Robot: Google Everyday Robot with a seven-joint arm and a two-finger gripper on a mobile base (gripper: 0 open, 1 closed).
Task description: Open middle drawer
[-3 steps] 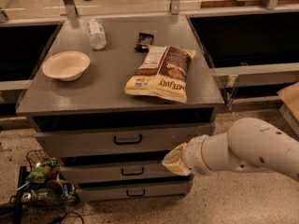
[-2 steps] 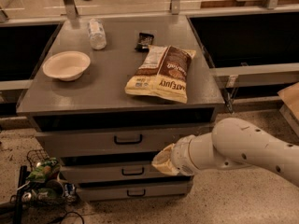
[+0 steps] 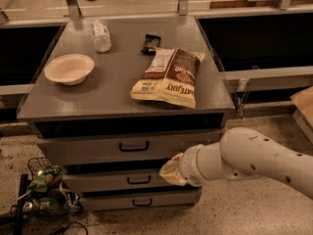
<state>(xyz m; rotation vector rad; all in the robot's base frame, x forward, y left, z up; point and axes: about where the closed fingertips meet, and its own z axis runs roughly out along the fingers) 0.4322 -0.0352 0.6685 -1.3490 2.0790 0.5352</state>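
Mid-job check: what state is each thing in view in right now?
middle drawer: looks shut, handle not grasped.
gripper: in front of the middle drawer, right of its handle.
top drawer: looks shut.
bottom drawer: looks shut.
bowl: upright, empty.
chip bag: lying flat on the cabinet top.
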